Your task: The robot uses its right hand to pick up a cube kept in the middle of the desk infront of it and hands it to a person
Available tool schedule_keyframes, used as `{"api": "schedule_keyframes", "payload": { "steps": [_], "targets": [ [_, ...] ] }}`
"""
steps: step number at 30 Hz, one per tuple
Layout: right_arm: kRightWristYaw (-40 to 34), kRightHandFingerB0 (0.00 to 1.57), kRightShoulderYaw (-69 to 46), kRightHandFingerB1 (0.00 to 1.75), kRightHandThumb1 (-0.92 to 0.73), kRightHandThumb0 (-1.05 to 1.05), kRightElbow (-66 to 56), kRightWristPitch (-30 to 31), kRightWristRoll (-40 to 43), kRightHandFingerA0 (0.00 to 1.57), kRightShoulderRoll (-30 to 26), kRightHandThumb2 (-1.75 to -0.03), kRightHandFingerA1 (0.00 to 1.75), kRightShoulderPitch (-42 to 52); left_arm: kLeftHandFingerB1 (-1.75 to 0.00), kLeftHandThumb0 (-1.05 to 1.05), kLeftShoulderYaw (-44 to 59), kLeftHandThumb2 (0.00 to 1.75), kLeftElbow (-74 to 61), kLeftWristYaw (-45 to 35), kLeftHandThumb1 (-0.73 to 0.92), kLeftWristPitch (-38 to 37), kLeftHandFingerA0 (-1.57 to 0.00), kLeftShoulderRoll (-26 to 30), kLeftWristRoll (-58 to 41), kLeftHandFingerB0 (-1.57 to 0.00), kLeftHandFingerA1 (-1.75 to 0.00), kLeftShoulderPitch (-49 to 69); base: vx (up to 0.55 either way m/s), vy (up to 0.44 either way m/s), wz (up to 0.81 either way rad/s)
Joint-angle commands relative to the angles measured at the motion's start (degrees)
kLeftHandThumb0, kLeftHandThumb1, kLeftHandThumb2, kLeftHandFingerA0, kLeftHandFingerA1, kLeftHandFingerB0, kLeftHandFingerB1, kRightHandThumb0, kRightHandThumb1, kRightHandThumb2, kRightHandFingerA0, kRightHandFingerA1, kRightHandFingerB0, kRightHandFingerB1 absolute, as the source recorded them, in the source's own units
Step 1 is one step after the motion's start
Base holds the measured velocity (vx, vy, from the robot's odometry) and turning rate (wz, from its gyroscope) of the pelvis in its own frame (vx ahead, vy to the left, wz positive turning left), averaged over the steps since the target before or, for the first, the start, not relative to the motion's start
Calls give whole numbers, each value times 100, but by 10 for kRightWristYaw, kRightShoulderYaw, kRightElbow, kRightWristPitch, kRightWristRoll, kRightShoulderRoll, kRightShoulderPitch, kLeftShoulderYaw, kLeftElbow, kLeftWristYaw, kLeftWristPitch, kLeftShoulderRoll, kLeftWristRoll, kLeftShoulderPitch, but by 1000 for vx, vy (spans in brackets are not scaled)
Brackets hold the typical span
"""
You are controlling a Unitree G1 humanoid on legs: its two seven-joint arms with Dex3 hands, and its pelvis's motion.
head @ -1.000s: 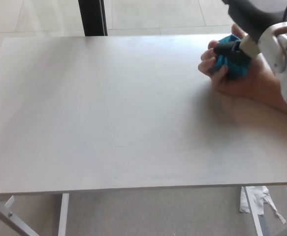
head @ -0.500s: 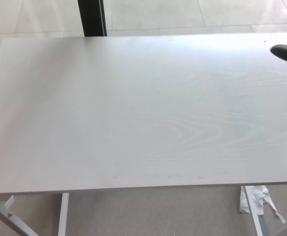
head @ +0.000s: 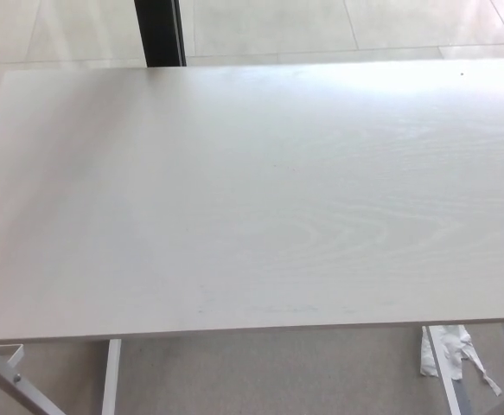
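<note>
Zero robot hands in view, so you can't tell their state; you see just the pale desk (head: 252,199) w/ white scraps (head: 449,350) on the floor.

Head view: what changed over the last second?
The right hand, which held the blue cube against a person's palm at the desk's far right, pulled out of frame to the right; cube and person's hand are gone too. The desk, black post and white scrap on the floor are unchanged.

Pale white wood-grain desk (head: 234,199), black post (head: 159,30) behind
</note>
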Motion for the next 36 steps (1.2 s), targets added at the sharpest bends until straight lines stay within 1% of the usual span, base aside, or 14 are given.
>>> {"api": "schedule_keyframes", "payload": {
  "steps": [1, 11, 17, 20, 22, 23, 24, 25, 26, 27, 29, 30, 31, 36],
  "targets": [
    [-142, 60, -546, 40, -62, -50, 50, -207, 389, 78, 80, -59, 60, 223, -38, -77, 8, 63, 10, 5, 75, -4, -45, 19, 1, -44, -51, 9, 0, 0, 0],
    [-182, 57, -532, 40, -62, -49, 288, -192, 403, 51, 47, -59, 73, 135, -39, -75, 10, 63, 8, 1, 75, -8, -45, 15, -2, -42, -52, 11, 0, 0, 0],
    [-208, 46, -488, 44, -70, -37, 237, -23, 362, 35, 123, -60, 87, 75, -40, -77, 15, 63, 6, -2, 74, -15, -45, 19, -6, -45, -55, 20, 0, 0, 0],
    [-191, 48, -493, 45, -70, -35, 244, -24, 371, 37, 135, -60, 94, 70, -40, -76, 15, 63, 5, 1, 74, -12, -48, 19, -6, -46, -54, 18, 0, 0, 0],
    [-160, 45, -465, 42, -66, -38, 318, 12, 347, 36, 149, -60, 63, 88, -40, -75, 12, 62, 4, -1, 74, -11, -43, 21, -2, -42, -54, 20, 0, 0, 0],
    [-125, 35, -447, 52, -53, -56, 315, 47, 333, 75, 154, -84, 123, 110, -40, -74, 11, 62, 6, 3, 74, -7, -42, 21, -1, -44, -52, 18, 0, 0, 0],
    [-95, 49, -426, 45, -65, -51, 337, 103, 308, 70, 136, -61, 167, 124, -40, -74, 11, 62, 6, 5, 73, -8, -43, 20, 0, -44, -52, 20, 0, 0, 0],
    [-41, 27, -383, 37, -63, -48, 419, 74, 276, 37, 102, -58, 92, 146, -40, -73, 10, 62, 7, 2, 74, -6, -39, 21, 0, -40, -51, 20, 0, 0, 0],
    [-35, 27, -377, 37, -63, -48, 432, 69, 274, 37, 96, -58, 92, 147, -40, -73, 10, 62, 7, 1, 74, -6, -39, 22, 0, -40, -51, 21, 0, 0, 0],
    [-31, 25, -367, 36, -62, -50, 448, 62, 267, 26, 90, -58, 55, 149, -40, -74, 9, 63, 6, 1, 75, -7, -38, 22, 1, -40, -51, 21, 0, 0, 0],
    [-16, 16, -336, 34, -67, -54, 474, 49, 245, 14, 76, -60, 47, 158, -40, -73, 8, 63, 6, 0, 75, -7, -38, 24, 3, -39, -51, 19, 0, 0, 0],
    [16, 34, -312, 53, -51, -60, 439, 66, 234, 27, 88, -87, 56, 184, -39, -73, 5, 63, 6, 4, 75, -4, -39, 24, 6, -39, -50, 14, 0, 0, 0],
    [29, 52, -305, 46, -62, -56, 426, 72, 237, 55, 93, -61, 55, 196, -40, -77, 5, 62, 8, 8, 74, -1, -42, 23, 6, -43, -55, 11, 0, 0, 0],
    [30, 52, -261, 46, -62, -56, 442, 64, 268, 55, 79, -61, 55, 209, -38, -73, 3, 63, 13, 8, 74, 2, -43, 27, 9, -39, -47, 8, 0, 0, 0]
  ]
}}
